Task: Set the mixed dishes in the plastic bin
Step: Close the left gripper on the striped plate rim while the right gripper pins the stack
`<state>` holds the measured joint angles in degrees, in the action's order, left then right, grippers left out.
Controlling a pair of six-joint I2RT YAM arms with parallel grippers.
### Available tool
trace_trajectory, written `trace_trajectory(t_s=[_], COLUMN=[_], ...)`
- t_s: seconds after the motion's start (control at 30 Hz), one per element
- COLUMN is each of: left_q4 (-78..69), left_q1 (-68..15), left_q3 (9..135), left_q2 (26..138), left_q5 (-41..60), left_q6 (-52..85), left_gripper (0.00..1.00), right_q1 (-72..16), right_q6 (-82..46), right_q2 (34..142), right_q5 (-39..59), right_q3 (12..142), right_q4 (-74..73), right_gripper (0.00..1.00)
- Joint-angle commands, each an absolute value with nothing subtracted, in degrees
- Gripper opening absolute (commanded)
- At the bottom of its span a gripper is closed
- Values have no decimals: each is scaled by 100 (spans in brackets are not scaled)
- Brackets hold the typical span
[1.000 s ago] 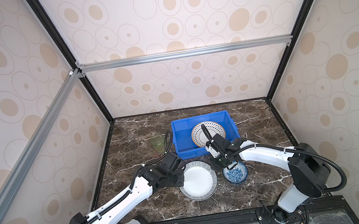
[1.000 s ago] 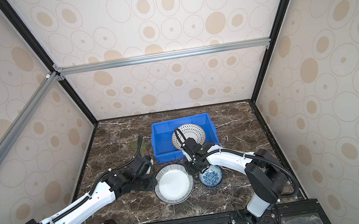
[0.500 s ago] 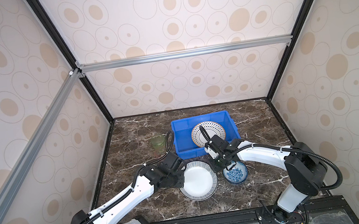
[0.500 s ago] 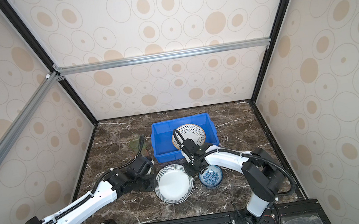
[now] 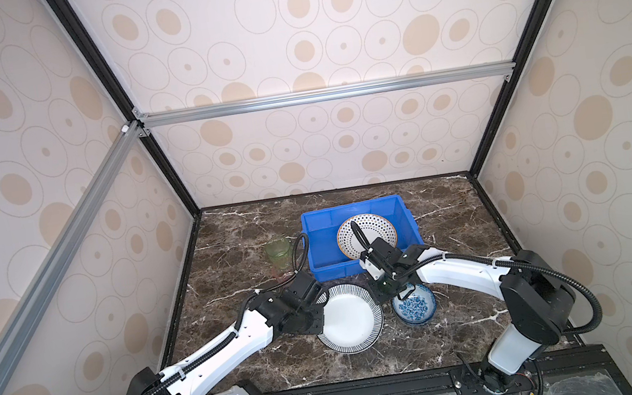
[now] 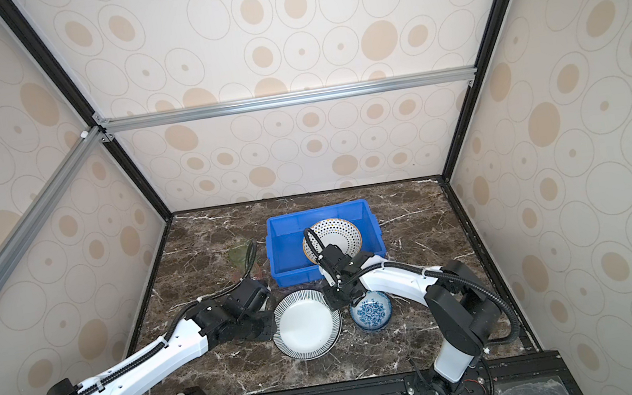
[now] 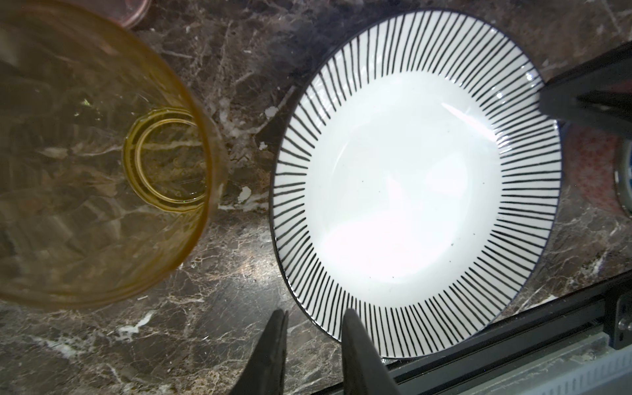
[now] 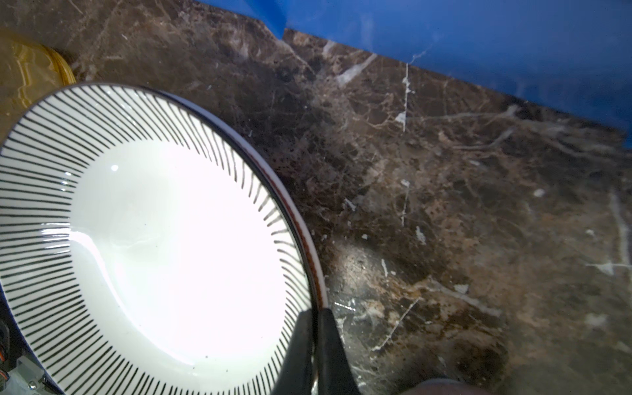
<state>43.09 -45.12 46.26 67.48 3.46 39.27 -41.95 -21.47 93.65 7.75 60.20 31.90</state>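
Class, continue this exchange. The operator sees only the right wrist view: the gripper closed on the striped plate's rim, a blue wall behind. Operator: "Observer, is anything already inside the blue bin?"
Observer: Yes, one dotted plate lies in the blue bin.
Operator: Where is the left gripper?
Observer: The left gripper straddles the rim of the striped plate on the side away from the right gripper, with its fingers apart.
Operator: What sits near my gripper?
Observer: A blue-floral bowl stands on the table right beside the plate, close by your gripper.
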Motion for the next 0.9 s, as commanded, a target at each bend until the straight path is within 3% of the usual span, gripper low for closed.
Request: trace_trajectory(t_s=[0.0, 0.87], left_q4=[4548, 4485], left_q1=[-4580, -4623], left_q3=[4612, 4428], left_q2=[6810, 6828], left_q5=[203, 26], left_q6=[4069, 4314], left_gripper=[29, 31], right_q1=[-4263, -4263], right_q6=[-2092, -2048], right_q2=[9558, 9745], right_q5=[835, 974], right_q3=[6075, 6010], right_q4=[3265, 3120], right_gripper=[6, 5])
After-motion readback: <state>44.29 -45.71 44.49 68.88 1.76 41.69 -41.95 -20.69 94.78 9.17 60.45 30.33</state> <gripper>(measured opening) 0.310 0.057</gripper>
